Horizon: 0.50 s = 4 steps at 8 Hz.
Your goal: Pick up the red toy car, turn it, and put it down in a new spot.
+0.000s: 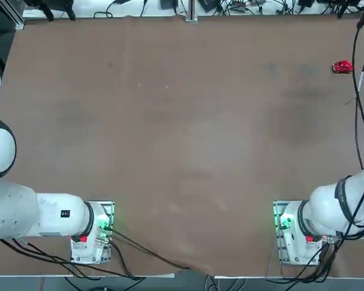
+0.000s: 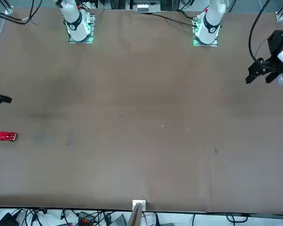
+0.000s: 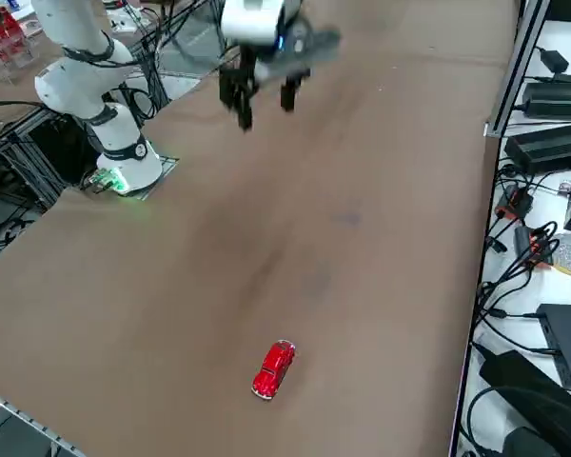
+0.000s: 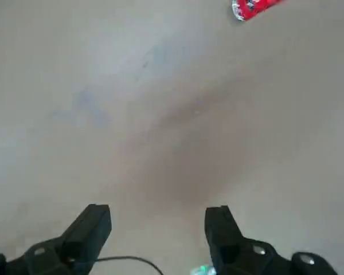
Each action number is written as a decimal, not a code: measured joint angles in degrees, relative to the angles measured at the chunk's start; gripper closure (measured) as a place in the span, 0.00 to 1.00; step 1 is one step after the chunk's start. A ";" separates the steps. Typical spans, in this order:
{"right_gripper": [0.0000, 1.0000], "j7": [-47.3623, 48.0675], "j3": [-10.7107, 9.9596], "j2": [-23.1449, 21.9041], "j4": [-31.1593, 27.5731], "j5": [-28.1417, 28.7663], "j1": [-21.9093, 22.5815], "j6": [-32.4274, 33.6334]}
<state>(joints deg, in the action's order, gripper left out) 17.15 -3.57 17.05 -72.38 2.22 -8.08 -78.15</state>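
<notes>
One red toy car (image 1: pixel 343 66) is seen on the tabletop (image 1: pixel 182 133), at two o'clock from its centre in the top view. Its long axis is laid roughly from nine to three o'clock there, and from one to seven o'clock in the right side view; which end is the nose cannot be told. Black cables (image 1: pixel 357 79) are seen passing just beside the car's three o'clock end in the top view, though in the front view none is seen over it. Two bluish smudges (image 2: pixel 41 136) are seen on the tabletop, at three o'clock from the car in the front view. Two robot bases (image 1: pixel 291 233) are mounted at the near edge, one between four and five o'clock and one between seven and eight from the centre in the top view. One right hand (image 3: pixel 265 100) is held above the tabletop, at twelve o'clock from the car in the right side view and well apart from it. Its two fingers (image 4: pixel 89 235) are spread wide, with nothing held between them. One car, two hands and two bases are counted.
</notes>
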 joint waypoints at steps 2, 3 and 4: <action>0.00 -10.54 1.96 -5.47 -3.17 -1.43 4.06 2.01; 0.00 -17.11 2.96 -7.91 -5.99 -1.70 4.76 1.99; 0.00 -21.79 3.40 -10.12 -9.00 -1.78 5.29 0.79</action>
<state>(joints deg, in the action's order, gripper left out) -4.64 -0.17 6.93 -81.38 0.44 -2.78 -77.36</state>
